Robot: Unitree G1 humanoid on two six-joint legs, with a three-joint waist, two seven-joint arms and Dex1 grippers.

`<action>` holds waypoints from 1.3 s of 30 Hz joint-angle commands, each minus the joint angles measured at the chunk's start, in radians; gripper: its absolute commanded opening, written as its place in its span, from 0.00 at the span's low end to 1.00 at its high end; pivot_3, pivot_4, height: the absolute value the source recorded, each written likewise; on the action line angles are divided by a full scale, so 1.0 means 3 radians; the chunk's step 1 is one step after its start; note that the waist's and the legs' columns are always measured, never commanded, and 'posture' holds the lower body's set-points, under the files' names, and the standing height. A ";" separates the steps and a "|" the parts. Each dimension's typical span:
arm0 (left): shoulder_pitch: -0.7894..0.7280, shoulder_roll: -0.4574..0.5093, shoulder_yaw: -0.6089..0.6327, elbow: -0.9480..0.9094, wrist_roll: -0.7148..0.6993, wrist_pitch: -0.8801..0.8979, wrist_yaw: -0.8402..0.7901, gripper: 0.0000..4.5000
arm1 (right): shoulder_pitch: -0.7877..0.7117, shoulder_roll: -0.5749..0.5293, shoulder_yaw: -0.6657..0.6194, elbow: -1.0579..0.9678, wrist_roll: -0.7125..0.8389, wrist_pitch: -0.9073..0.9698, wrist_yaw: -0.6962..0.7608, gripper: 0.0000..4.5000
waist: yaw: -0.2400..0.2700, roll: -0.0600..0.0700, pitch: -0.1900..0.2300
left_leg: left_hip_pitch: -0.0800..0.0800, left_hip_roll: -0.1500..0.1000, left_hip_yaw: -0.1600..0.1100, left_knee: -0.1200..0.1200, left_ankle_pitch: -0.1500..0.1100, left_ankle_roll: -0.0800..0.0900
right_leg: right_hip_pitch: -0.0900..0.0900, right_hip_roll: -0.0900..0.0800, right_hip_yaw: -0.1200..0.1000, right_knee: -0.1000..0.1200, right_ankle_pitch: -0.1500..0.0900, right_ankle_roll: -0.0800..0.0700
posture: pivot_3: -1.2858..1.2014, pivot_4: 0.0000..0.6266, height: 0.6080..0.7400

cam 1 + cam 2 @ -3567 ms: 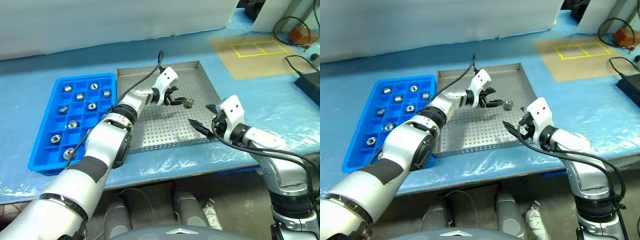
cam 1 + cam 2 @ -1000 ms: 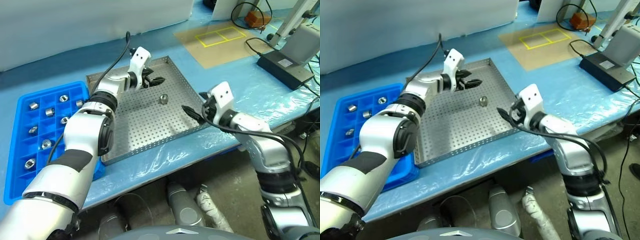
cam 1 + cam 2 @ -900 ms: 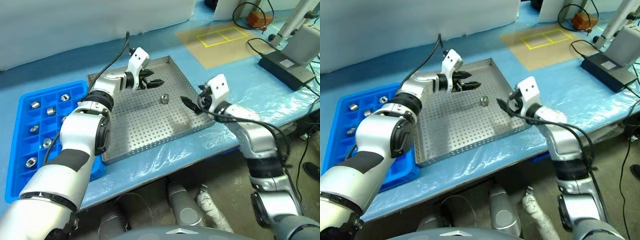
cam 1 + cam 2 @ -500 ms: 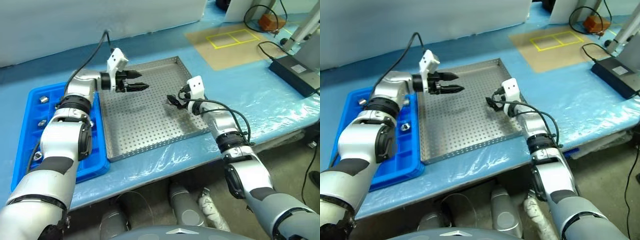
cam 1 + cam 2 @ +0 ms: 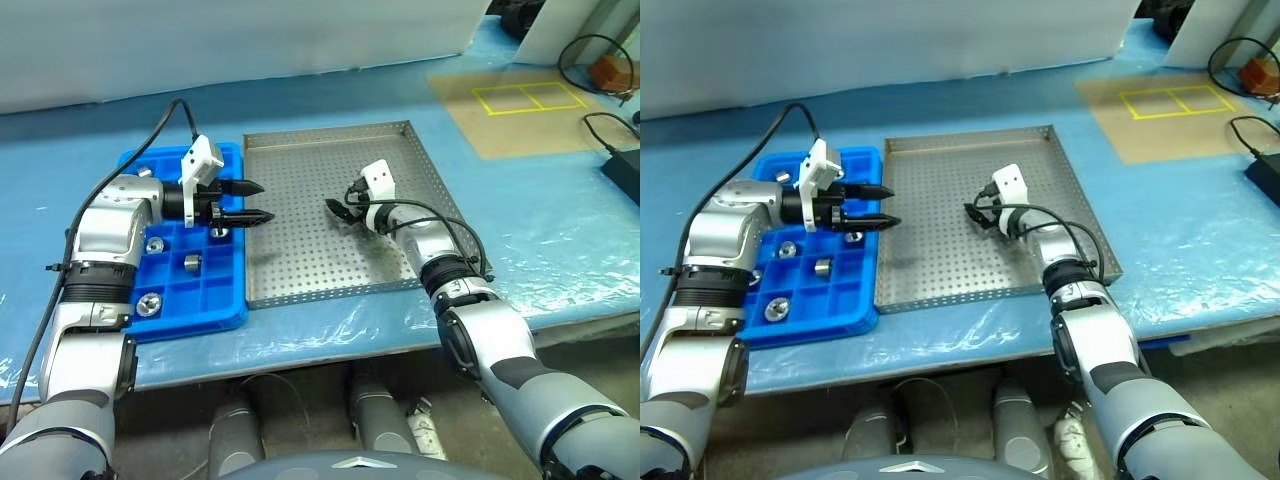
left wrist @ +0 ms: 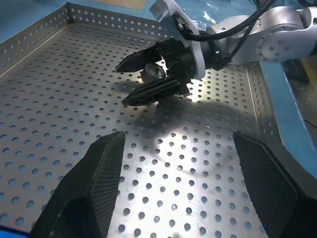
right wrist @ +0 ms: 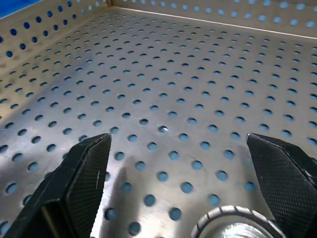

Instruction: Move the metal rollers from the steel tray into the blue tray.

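while right end effector point(image 5: 338, 212) straddles a roller point(image 6: 154, 73) unclenched on steel tray point(image 5: 300, 270), left end effector point(image 5: 255, 201) spread, empty, blue tray point(image 5: 228, 312) beside

My left gripper point(image 5: 252, 201) hovers over the seam where the compartment tray point(image 5: 225, 314) meets the perforated tray point(image 5: 300, 258), its open fingers pointing right across the perforated floor toward my right gripper point(image 5: 340, 211). The compartment tray lies behind and under my left wrist, touching the perforated tray's left rim, with rollers point(image 5: 192, 262) sitting in separate compartments below the wrist. My right gripper rests low over the middle right of the perforated tray, fingers apart and aimed left, and one roller point(image 6: 153, 73) lies on the floor between its fingers. The table point(image 5: 560, 240) stretches away to my right gripper's right.
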 commanded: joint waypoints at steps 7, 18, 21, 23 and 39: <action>0.0014 0.0127 -0.0012 -0.0214 -0.0209 0.0082 0.0256 0.82 | 0.0227 -0.0183 -0.0060 -0.0218 -0.0027 -0.0066 0.0078 1.00 | 0.0102 0.0000 0.0000 | 0.0013 0.0003 0.0001 -0.0008 0.0010 -0.0018 | 0.0000 0.0007 0.0007 0.0013 0.0000 0.0000 | 0.36 0.24 1.00; 0.0023 0.0252 0.0013 -0.0282 -0.0323 0.0071 0.0371 0.83 | 0.0495 -0.0161 -0.0029 -0.0630 -0.0030 -0.0001 0.0130 0.49 | 0.0098 0.0000 0.0000 | 0.0024 0.0005 0.0002 -0.0017 0.0018 -0.0038 | -0.0004 0.0014 0.0017 0.0019 0.0000 0.0001 | 0.37 0.24 1.00; 0.0097 0.0324 0.0053 -0.0429 -0.0399 0.0126 0.0409 0.83 | 0.0454 -0.0111 -0.0007 -0.0620 -0.0064 0.0001 0.0062 0.38 | 0.0096 0.0000 0.0000 | 0.0023 0.0008 0.0002 -0.0019 0.0015 -0.0046 | -0.0006 0.0016 0.0016 0.0020 0.0000 0.0001 | 0.38 0.24 1.00; 0.0193 0.0386 0.0078 -0.0572 -0.0451 0.0162 0.0451 0.83 | 0.0421 -0.0071 -0.0006 -0.0615 -0.0046 -0.0026 0.0123 0.38 | 0.0100 0.0000 0.0000 | 0.0023 0.0008 0.0002 -0.0020 0.0015 -0.0046 | -0.0008 0.0017 0.0017 0.0019 0.0000 0.0001 | 0.39 0.24 1.00; 0.1213 0.0776 0.0894 -0.1816 -0.0956 0.0774 0.1203 0.83 | 0.0052 0.0256 0.0326 -0.1455 0.0159 0.0325 0.1242 0.38 | 0.0355 0.0000 0.0000 | 0.0023 0.0068 -0.0006 -0.0092 0.0065 -0.0130 | -0.0055 0.0078 0.0008 0.0033 0.0000 0.0001 | 0.54 0.24 1.00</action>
